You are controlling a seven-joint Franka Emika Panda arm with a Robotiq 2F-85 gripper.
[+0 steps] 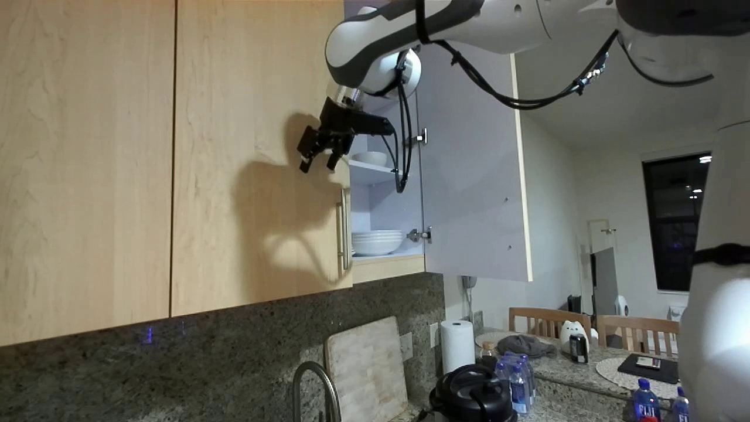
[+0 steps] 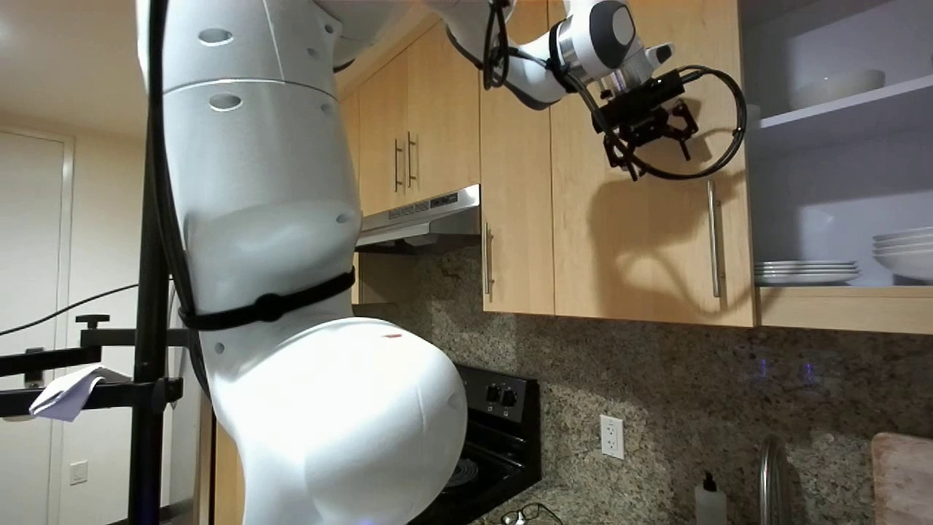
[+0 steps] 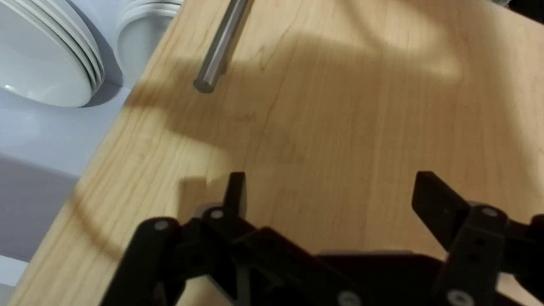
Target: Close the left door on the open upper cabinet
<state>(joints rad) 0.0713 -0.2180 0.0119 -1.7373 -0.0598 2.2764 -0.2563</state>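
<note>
Black and empty, the hand [image 3: 330, 180] hangs before the left door [image 1: 246, 149] (its fingers [image 3: 236, 193] spread wide)

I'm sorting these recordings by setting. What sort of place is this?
A kitchen, most likely in a home: a black stove stands below a metal hood, and white dishes are stacked inside the open upper cabinet.
</note>
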